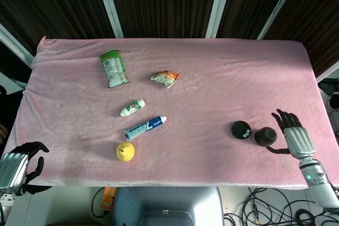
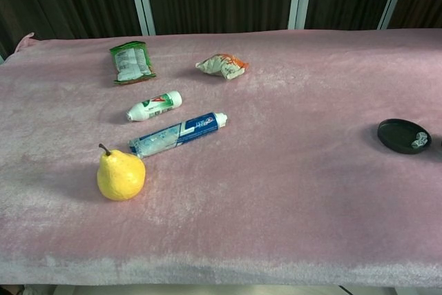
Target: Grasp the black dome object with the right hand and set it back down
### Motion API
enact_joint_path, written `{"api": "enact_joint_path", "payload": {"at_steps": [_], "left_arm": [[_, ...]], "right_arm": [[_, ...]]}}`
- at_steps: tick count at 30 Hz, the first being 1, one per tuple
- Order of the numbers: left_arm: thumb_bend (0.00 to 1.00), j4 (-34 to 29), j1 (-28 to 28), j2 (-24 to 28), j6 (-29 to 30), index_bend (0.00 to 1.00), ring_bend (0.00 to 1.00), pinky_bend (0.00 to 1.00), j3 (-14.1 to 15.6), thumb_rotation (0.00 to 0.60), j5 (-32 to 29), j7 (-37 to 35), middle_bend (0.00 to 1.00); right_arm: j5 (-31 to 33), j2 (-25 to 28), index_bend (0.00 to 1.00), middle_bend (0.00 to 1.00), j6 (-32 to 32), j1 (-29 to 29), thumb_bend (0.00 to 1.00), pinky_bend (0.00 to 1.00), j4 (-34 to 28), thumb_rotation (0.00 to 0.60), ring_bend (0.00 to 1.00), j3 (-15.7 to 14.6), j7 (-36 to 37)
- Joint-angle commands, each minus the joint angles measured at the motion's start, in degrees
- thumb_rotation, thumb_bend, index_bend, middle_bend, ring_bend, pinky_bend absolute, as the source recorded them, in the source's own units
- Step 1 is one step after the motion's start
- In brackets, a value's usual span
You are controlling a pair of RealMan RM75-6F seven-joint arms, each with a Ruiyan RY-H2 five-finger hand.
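Head view: black dome-shaped object [image 1: 265,136] is sitting on the pink plush table cover [image 1: 212,78], just beside the right hand [image 1: 292,134], on its thumb side toward the table centre. Roughly round from above, so no long axis is governing the approach. Contact with the thumb: cannot tell.

The right hand is hovering near the table's right front corner with fingers spread wide and pointing away from the robot, holding nothing. Judgement: the dome is looking set down and released.

A flat black round disc with a white mark [image 1: 241,129] is lying just past the dome, on the side away from the right hand; it is close to the dome but apart. It is the only thing crowding a re-grasp.

Far across from the right hand, well apart, are lying a blue-and-white toothpaste tube [image 1: 145,127], a yellow pear [image 1: 125,151], a small white bottle with green-red label [image 1: 132,108], a crumpled orange-white wrapper [image 1: 165,78] and a green snack packet [image 1: 114,69].

The left hand [image 1: 21,163] is hanging off the opposite front corner, fingers curled in on nothing, much farther from the dome.
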Motion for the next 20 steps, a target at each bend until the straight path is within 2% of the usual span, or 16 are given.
{"api": "enact_joint_path", "payload": {"at_steps": [1,4,7,10,12,20], "left_arm": [[0.57,0.12,-0.19,-0.06,-0.3,0.46,0.35,0.47,-0.03,0.6,-0.06,-0.01,0.4],[0.57,0.16,-0.26,-0.12,-0.32,0.46,0.35,0.47,0.06,0.6,0.16,-0.04,0.4],[0.57,0.39,-0.37,-0.26,-0.27,0.46,0.35,0.47,-0.01,0.6,0.26,-0.13,0.4],[0.57,0.52,-0.38,-0.39,-0.14,0.46,0.35,0.47,-0.1,0.6,0.2,-0.02,0.4],[0.57,0.59,-0.35,-0.5,0.04,0.46,0.35,0.47,-0.11,0.6,0.3,0.15,0.4],[0.57,0.8,-0.37,-0.83,0.31,0.46,0.35,0.47,-0.11,0.6,0.51,0.39,0.4]], "right_arm": [[-2.36,2.51,0.0,0.0,6.61,-2.22,0.15,0.07,-4.88,0.6,0.0,0.47,2.08],[-4.26,2.7,0.0,0.0,14.22,-4.48,0.15,0.07,-7.39,0.6,0.0,1.62,4.02],[-4.02,4.29,0.0,0.0,17.74,-7.22,0.15,0.07,-11.17,0.6,0.0,1.4,0.35],[-1.99,5.2,0.0,0.0,19.67,-9.88,0.15,0.07,-15.7,0.6,0.0,1.45,-5.39],[-1.23,5.42,0.0,0.0,20.48,-11.18,0.15,0.07,-17.79,0.6,0.0,1.31,-6.72],[-0.98,6.45,0.0,0.0,20.25,-12.94,0.15,0.09,-19.69,0.6,0.0,1.21,-4.64]]}}
